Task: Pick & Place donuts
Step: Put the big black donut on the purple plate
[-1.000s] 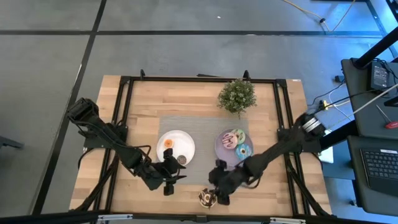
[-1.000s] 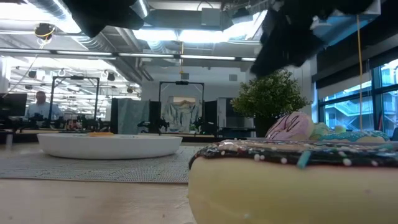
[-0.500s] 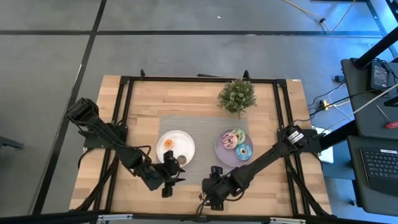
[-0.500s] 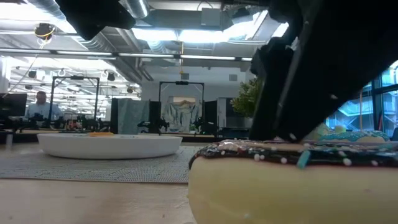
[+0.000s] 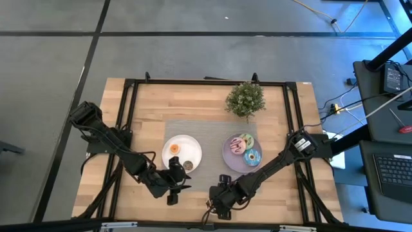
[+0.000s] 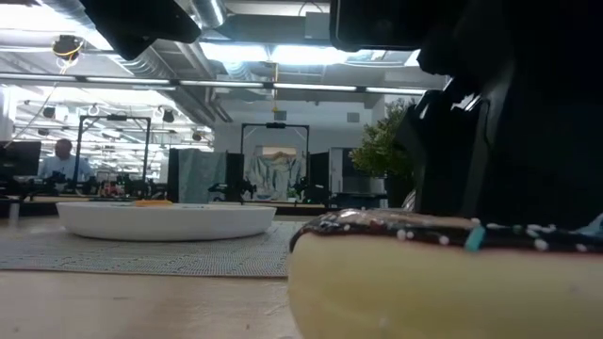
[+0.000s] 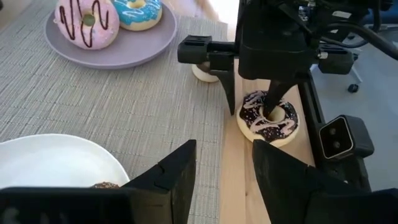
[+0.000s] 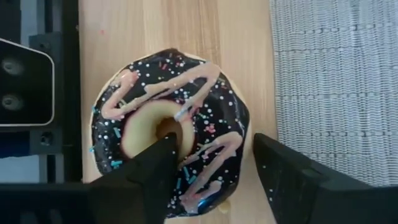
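Note:
The chocolate-sprinkled donut (image 8: 205, 124) lies flat on the wood near the table's near edge; it also shows in the left wrist view (image 7: 267, 121) and the low view (image 6: 424, 273). My right gripper (image 8: 217, 162) is open over it, pointing down, with one finger in the hole and one outside the ring. My left gripper (image 7: 224, 180) is open and empty by the near side of the white plate (image 5: 182, 151), which holds an orange mini donut (image 5: 174, 149) and a dark brown one (image 5: 188, 165). The pink (image 7: 87, 22), blue (image 7: 140, 12) and green-white (image 5: 247, 140) donuts lie on the lilac plate (image 7: 112, 53). My right gripper comes from above, pointing down. One finger (image 8: 163, 149) stands in the chocolate donut's hole (image 8: 146, 127) and the other (image 8: 277, 165) outside the ring's rim, with a gap to it. I cannot tell whether the inner finger touches the donut, which rests on the table.
A grey mat (image 5: 212, 129) lies under both plates. A potted plant (image 5: 245, 98) stands at the far side. A small camera box (image 8: 25, 81) sits at the near edge beside the chocolate donut. A small pale thing (image 7: 202, 73) is partly hidden behind my right gripper.
My right gripper has gone toward the table's near edge and down onto the chocolate-sprinkled donut, which it now covers in the high view; one finger has entered the hole. My left gripper has kept still.

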### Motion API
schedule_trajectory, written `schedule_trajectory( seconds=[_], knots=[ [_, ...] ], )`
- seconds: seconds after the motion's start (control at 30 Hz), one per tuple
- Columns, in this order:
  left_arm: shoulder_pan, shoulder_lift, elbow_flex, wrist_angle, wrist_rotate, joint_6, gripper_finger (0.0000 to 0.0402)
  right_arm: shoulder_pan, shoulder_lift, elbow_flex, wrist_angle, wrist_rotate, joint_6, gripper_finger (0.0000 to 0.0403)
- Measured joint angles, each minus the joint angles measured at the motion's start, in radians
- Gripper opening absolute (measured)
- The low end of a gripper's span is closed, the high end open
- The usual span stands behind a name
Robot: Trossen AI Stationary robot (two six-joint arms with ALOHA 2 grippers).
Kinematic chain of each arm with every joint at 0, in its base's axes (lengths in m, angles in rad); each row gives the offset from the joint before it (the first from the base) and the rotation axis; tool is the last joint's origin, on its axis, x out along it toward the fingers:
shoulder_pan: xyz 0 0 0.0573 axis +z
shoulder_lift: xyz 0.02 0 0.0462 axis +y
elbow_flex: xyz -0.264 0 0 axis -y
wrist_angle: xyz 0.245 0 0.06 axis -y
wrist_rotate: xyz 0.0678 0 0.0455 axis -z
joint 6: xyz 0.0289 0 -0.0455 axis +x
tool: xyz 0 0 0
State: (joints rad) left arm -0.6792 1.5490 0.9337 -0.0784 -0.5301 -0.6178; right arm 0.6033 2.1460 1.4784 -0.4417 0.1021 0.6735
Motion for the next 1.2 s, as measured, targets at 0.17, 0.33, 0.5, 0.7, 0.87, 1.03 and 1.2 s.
schedule_trajectory(
  seconds=[0.17,0.33,0.5,0.7,0.87,1.03,1.2],
  knots=[
    [0.000,0.000,0.000,0.000,0.000,0.000,0.0153,0.000,0.000,0.000,0.003,-0.003,0.003,0.0161],
    [0.000,0.000,0.000,0.000,0.000,0.000,0.0153,-0.002,0.000,0.000,0.005,-0.019,0.024,0.0113],
    [0.000,0.000,0.000,0.000,0.000,-0.006,0.0153,-0.007,-0.003,0.000,0.004,-0.056,0.027,0.0082],
    [-0.002,0.000,0.000,0.000,0.009,-0.024,0.0153,-0.026,-0.071,-0.002,-0.083,-0.067,-0.020,0.0074],
    [-0.002,0.000,0.000,-0.002,0.027,-0.024,0.0153,-0.071,-0.174,-0.002,-0.269,-0.024,-0.027,0.0075],
    [-0.002,0.000,0.000,-0.002,0.024,-0.024,0.0153,-0.108,-0.288,-0.002,-0.517,0.120,-0.023,0.0075],
    [0.001,0.000,0.000,-0.001,0.024,-0.024,0.0153,-0.136,-0.367,-0.003,-0.764,0.251,0.027,0.0076]
  ],
)
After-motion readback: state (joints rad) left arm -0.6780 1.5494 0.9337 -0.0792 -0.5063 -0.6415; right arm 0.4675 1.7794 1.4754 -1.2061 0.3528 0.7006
